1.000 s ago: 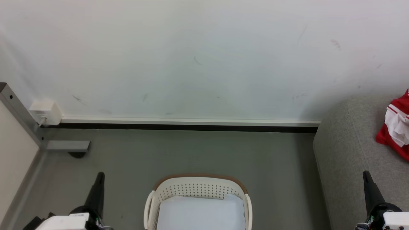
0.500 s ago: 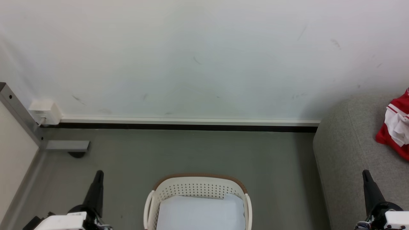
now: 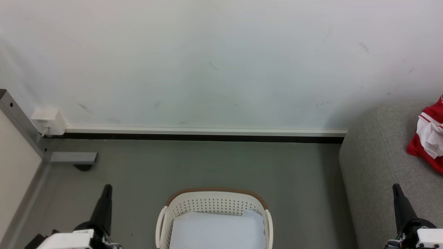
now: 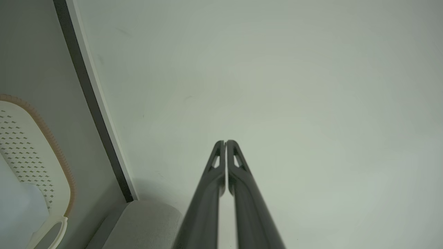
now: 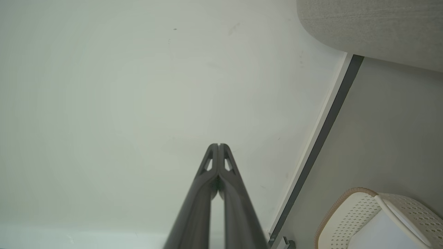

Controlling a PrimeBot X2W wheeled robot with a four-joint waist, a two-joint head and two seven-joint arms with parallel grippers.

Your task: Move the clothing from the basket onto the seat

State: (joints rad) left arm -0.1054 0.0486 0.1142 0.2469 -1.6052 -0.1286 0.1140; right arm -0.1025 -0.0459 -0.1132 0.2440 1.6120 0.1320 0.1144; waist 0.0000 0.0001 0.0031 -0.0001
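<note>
Head view, right edge: crumpled red-and-white fabric clothing (image 3: 427,138) lies on light grey upholstered seat (image 3: 373,166). Lower corners: left claw (image 3: 108,187) and right claw (image 3: 395,187) point up, closed, empty.

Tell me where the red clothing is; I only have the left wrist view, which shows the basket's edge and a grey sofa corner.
Observer: The clothing lies bunched on the seat, at the head view's right edge.
Operator: Any red fabric in the basket?
Observer: None in the part the head view shows; the basket holds a pale bluish-white pad.
Operator: And the right gripper?
Observer: The right gripper is shut, with nothing between its fingers.
</note>
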